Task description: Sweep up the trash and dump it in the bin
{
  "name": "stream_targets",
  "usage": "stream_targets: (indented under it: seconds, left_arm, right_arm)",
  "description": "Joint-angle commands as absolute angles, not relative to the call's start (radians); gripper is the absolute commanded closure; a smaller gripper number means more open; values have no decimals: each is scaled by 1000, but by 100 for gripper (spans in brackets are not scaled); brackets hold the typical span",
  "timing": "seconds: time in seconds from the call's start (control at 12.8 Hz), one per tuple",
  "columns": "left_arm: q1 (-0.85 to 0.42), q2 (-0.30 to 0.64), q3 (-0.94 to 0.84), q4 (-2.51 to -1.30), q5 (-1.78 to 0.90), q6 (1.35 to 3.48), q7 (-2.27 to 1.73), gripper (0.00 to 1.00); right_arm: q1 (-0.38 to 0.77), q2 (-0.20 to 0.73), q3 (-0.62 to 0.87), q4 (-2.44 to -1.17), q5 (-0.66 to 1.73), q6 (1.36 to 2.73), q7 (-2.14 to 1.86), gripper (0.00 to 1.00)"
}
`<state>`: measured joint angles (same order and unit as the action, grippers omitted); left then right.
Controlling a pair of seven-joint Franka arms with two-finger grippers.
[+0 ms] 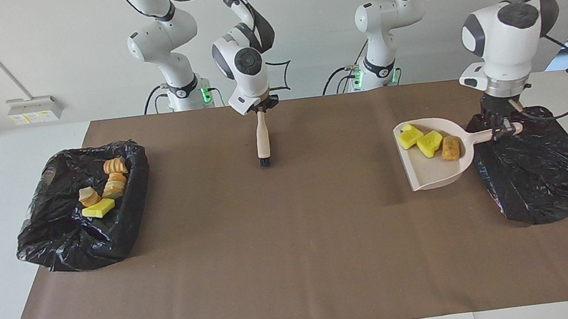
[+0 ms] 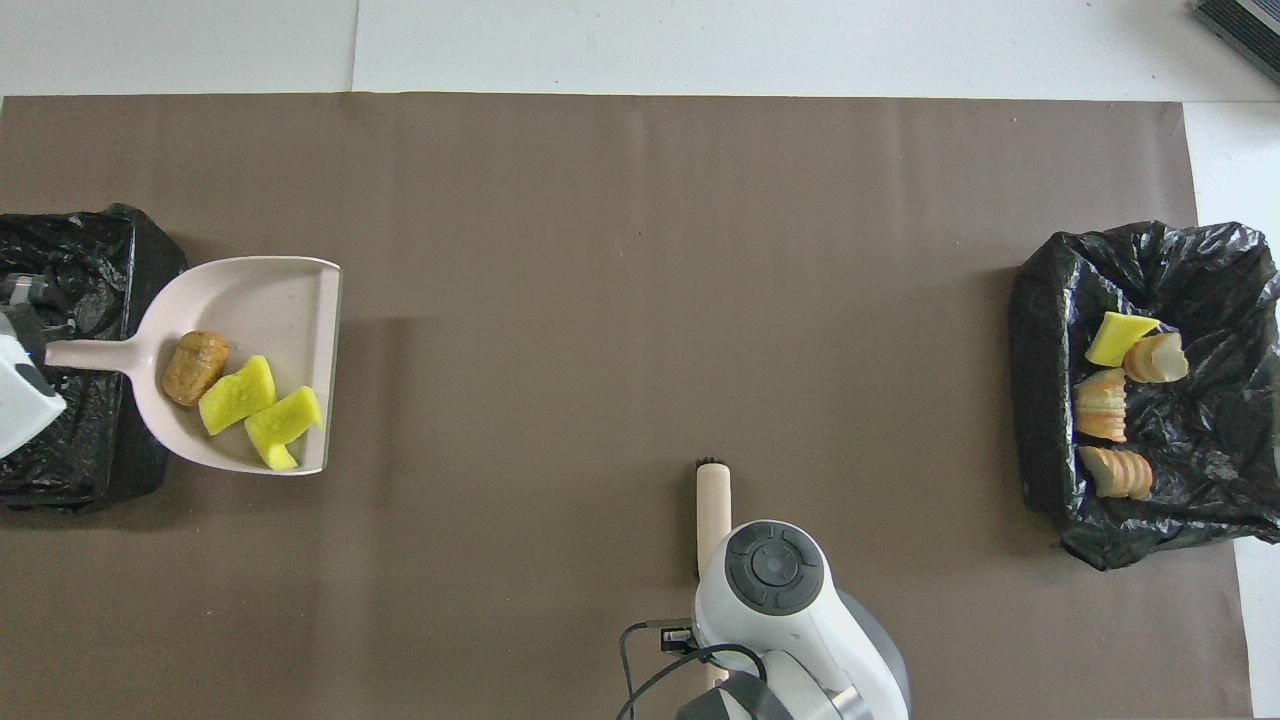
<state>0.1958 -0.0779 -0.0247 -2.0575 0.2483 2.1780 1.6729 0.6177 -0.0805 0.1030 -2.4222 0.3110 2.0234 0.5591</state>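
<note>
My left gripper (image 1: 499,130) is shut on the handle of the pink dustpan (image 1: 433,174), which it holds level in the air. The handle end is over the rim of the black-lined bin (image 1: 536,168) at the left arm's end, and the pan hangs over the mat beside it. In the pan lie trash pieces: two yellow sponge bits (image 1: 420,141) and a brown lump (image 1: 450,148). From overhead the dustpan (image 2: 270,300) shows the same trash (image 2: 238,394) next to that bin (image 2: 90,440). My right gripper (image 1: 259,110) is shut on a wooden brush (image 1: 262,140) that hangs bristles down above the mat.
A second black-lined bin (image 1: 58,239) at the right arm's end holds tan bread-like slices (image 1: 115,166) and a yellow sponge bit (image 1: 98,208). A brown mat (image 1: 293,244) covers the table.
</note>
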Motion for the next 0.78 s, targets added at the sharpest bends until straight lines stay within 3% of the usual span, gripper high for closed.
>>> stream_targets:
  seconds: [0.0, 0.39, 0.7]
  left_arm:
    - [358, -52, -41, -1975, 169, 2143, 1753, 100]
    - [512, 21, -37, -1835, 176, 2175, 1796, 100]
    - [541, 81, -28, -1816, 325, 2325, 1781, 100]
  right_arm:
    - [615, -74, 106, -2398, 321, 2036, 561, 0]
    - [542, -86, 97, -2281, 255, 2003, 561, 0]
    - [401, -71, 100, -2117, 100, 1957, 488, 0]
